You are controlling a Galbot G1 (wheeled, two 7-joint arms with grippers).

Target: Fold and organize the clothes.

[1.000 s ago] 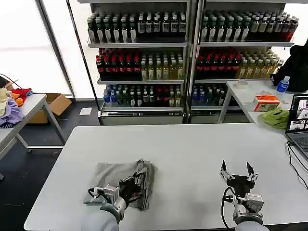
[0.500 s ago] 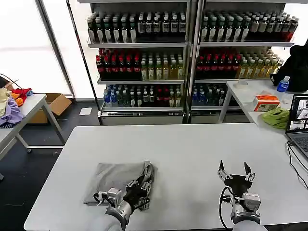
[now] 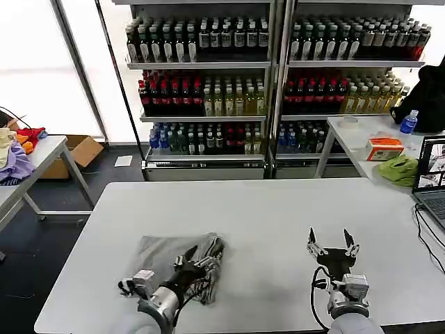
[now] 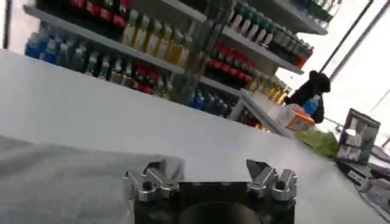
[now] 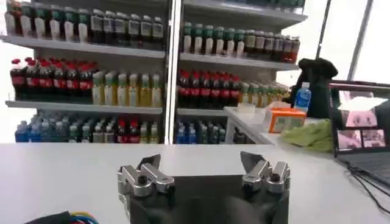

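Observation:
A light grey shirt (image 3: pixel 163 256) lies folded on the white table (image 3: pixel 264 209), near its front left, with its right edge bunched up (image 3: pixel 213 252). My left gripper (image 3: pixel 189 265) hovers low over the right part of the shirt, jaws open and nothing between them. In the left wrist view the left gripper (image 4: pixel 207 170) stands open, with the grey shirt (image 4: pixel 55 182) beside one finger and bare table ahead. My right gripper (image 3: pixel 328 243) is open above bare table at the front right, well apart from the shirt. The right wrist view shows the right gripper (image 5: pixel 200 161) open and empty.
A laptop (image 3: pixel 432 174) and its cables (image 3: pixel 425 233) sit at the table's right edge. Behind stand shelves of bottles (image 3: pixel 208 83). A side table at the right holds a green cloth (image 3: pixel 400 169) and an orange box (image 3: pixel 384 148). Coloured clothes (image 3: pixel 14 154) lie on a left table.
My left gripper has let go of the bunched shirt edge and risen a little. The right gripper has shifted slightly left and farther from me.

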